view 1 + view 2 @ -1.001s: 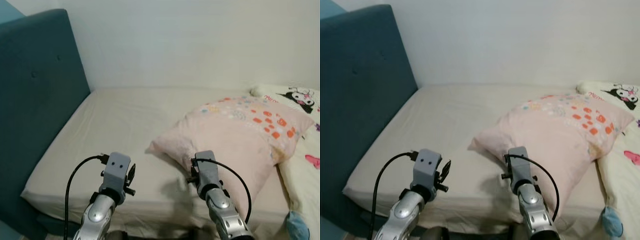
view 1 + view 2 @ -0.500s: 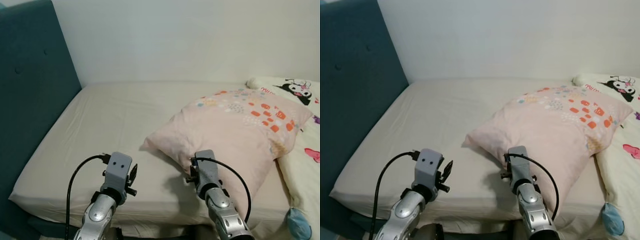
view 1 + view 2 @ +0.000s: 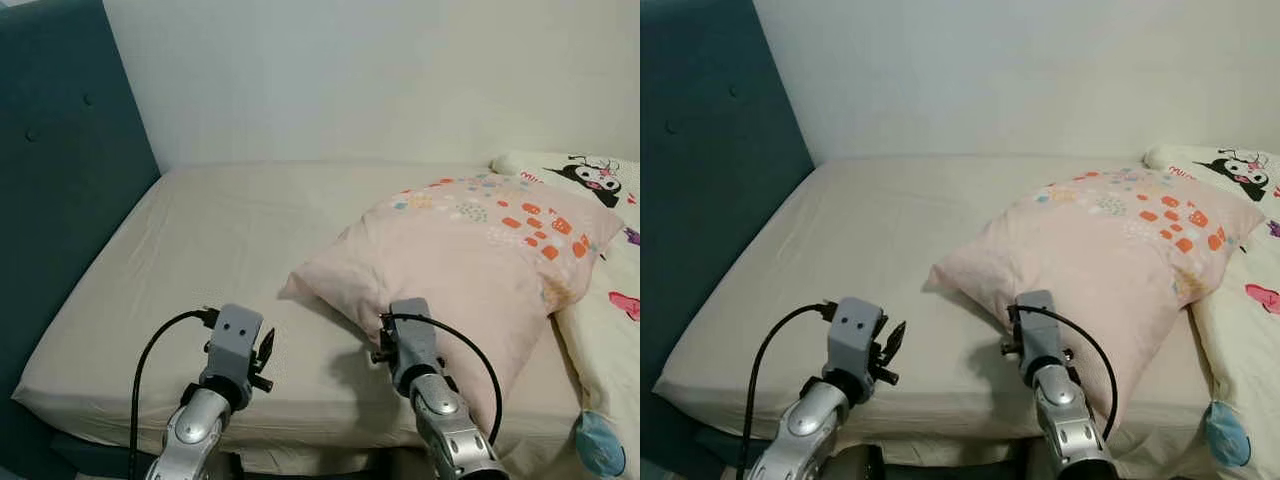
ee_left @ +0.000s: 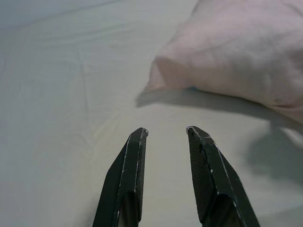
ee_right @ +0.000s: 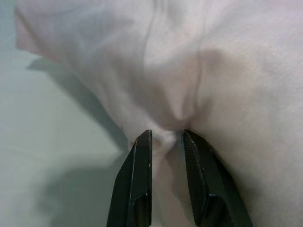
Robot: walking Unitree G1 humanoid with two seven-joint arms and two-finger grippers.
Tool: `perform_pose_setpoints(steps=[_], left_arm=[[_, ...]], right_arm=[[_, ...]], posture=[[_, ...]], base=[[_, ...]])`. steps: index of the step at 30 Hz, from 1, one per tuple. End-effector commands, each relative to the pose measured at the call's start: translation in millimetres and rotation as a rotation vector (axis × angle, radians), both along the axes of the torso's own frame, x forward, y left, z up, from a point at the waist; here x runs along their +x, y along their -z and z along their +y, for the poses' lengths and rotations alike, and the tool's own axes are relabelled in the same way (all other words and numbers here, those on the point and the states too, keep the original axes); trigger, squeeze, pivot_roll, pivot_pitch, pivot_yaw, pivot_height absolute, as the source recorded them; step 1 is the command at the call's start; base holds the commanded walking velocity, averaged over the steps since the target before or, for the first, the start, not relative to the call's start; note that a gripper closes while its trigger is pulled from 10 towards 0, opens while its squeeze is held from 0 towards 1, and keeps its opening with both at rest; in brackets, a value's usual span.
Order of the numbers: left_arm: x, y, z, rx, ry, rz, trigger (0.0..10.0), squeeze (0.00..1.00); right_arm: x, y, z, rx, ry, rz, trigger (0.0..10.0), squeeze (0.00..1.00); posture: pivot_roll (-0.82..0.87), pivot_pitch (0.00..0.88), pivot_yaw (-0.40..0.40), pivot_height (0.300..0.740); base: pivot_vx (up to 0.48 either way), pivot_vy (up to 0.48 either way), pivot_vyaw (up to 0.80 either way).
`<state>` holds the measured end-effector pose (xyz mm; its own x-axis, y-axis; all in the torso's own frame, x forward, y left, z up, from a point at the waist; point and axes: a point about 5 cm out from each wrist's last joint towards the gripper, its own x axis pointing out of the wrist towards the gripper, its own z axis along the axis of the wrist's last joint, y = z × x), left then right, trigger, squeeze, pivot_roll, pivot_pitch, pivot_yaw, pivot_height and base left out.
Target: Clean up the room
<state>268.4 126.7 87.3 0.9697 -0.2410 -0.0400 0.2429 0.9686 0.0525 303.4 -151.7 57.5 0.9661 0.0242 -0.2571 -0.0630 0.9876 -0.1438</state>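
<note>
The right gripper (image 5: pixel 164 137) is open at the pink pillow (image 3: pixel 470 260) — lying at two o'clock on the bed (image 3: pixel 200 250) — seemingly mid-tidy, while the left gripper (image 4: pixel 165 133) hovers unclenched and empty; next, grip and carry it toward the headboard (image 3: pixel 60 180) at ten o'clock.

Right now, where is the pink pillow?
The pink pillow lies on the bed's right side, beside the cartoon blanket, its near edge at the open right hand.

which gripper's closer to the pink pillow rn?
Right. The right gripper is open by the pink pillow at its near edge. The left gripper hangs open over the bare sheet, short of the pillow's corner.
</note>
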Motion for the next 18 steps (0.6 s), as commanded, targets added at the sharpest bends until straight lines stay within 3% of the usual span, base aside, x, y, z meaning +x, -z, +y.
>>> perform_pose_setpoints(steps=[1,2,7,8,9,10,18], left_arm=[[2.1,1,3.3,-0.074,-0.011,0.033,10.0,0.00],[4.0,-1,3.9,-0.138,-0.018,0.047,10.0,0.00],[15.1,-1,6.1,-0.264,-0.050,0.082,10.0,0.04],[20.0,1,6.1,-0.293,-0.053,0.098,10.0,0.71],[23.1,2,6.0,-0.310,-0.054,0.108,10.0,0.71],[26.3,1,5.5,-0.327,-0.049,0.112,10.0,1.00],[37.1,0,0.1,-0.390,0.018,0.153,10.0,1.00]], right_arm=[[4.0,-8,-6.7,-0.033,0.023,-0.052,10.0,0.62],[5.8,-13,-8.0,-0.043,0.020,-0.081,10.0,1.00],[9.0,-27,-8.7,-0.033,0.011,-0.158,10.0,1.00],[9.3,-34,-9.4,-0.031,0.013,-0.197,10.0,1.00],[9.3,-38,-9.9,-0.031,0.014,-0.224,10.0,1.00],[9.8,-45,-11.7,-0.041,0.021,-0.258,10.0,1.00],[15.6,-74,-9.0,-0.180,-0.058,-0.381,10.0,1.00]], posture=[[0.05,0.045,-0.013,0.572],[0.05,0.047,-0.013,0.572],[0.05,0.059,-0.011,0.572],[0.05,0.059,-0.011,0.572],[0.05,0.059,-0.011,0.572],[0.04,0.063,-0.002,0.572],[0.02,0.071,0.018,0.572]], base=[[0.000,0.000,0.00],[0.000,0.000,0.00],[0.000,0.000,0.00],[0.000,0.000,0.00],[0.000,0.000,0.00],[0.000,0.000,0.00],[0.000,0.000,0.00]])
